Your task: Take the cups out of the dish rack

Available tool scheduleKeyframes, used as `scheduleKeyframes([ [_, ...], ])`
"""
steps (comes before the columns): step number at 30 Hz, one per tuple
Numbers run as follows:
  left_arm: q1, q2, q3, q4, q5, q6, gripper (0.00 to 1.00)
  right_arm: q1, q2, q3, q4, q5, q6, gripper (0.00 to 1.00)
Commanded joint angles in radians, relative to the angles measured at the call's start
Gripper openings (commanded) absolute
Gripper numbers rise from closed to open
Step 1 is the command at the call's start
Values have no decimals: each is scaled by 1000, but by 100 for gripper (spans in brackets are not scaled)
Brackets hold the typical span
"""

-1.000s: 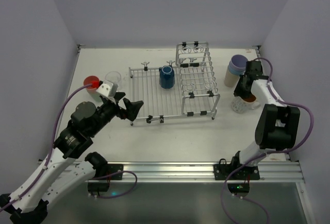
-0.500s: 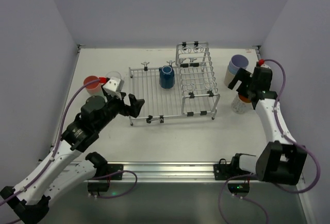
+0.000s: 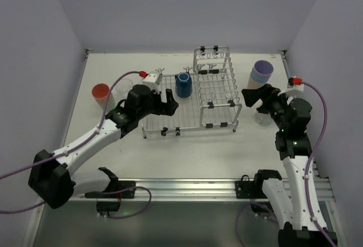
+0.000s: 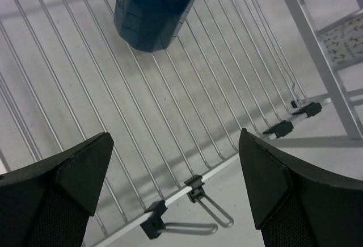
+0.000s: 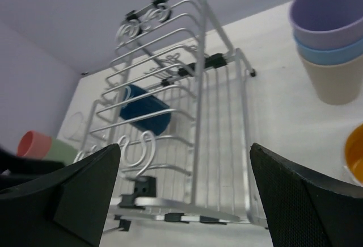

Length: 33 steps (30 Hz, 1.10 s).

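Note:
The dish rack stands mid-table, a low flat grid on its left and a taller basket on its right. One dark blue cup stands on the flat grid. It shows at the top of the left wrist view and through the wires in the right wrist view. My left gripper hovers open over the grid's near left part, short of that cup. My right gripper is open and empty just right of the basket.
A lavender, light blue and tan cup stack stands back right. A cup with orange inside sits by the right arm. A pink cup and a clear cup stand left of the rack. Walls close in on both sides.
My right gripper opened, left the cup at the right and swung toward the rack. My left arm reached right, from beside the rack to over its flat grid.

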Motion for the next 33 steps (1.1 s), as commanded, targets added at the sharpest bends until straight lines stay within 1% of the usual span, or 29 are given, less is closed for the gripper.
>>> scheduleKeyframes([
  [1, -6, 120, 59, 201, -51, -26, 100, 63, -91, -33, 93, -151, 56, 99],
  [2, -6, 143, 62, 267, -59, -12, 100, 95, -104, -36, 100, -166, 59, 99],
  [3, -6, 166, 91, 283, -65, -3, 100, 111, -124, -42, 100, -179, 65, 99],
  [4, -6, 225, 118, 286, -76, 9, 100, 134, -134, -57, 107, -208, 71, 99],
  [7, -10, 334, 215, 288, -84, 74, 100, 151, -166, -91, 150, -259, 100, 99],
  [9, -10, 375, 253, 297, -90, 107, 100, 155, -178, -104, 173, -283, 107, 99],
  [11, -10, 419, 284, 326, -90, 130, 100, 175, -184, -108, 175, -271, 96, 99],
  [16, -11, 525, 346, 340, -98, 170, 100, 212, -183, -105, 176, -274, 74, 99],
  [24, -10, 662, 479, 335, -145, 230, 100, 221, -180, -97, 167, -300, 62, 99],
  [29, -10, 737, 516, 331, -205, 255, 100, 223, -175, -94, 166, -302, 64, 99],
  [30, -10, 744, 517, 335, -213, 258, 99, 221, -172, -93, 164, -303, 62, 99],
  [32, -8, 754, 504, 351, -230, 264, 94, 223, -166, -90, 167, -303, 64, 99],
  [33, -8, 755, 499, 363, -234, 265, 85, 223, -164, -91, 170, -303, 67, 99],
])
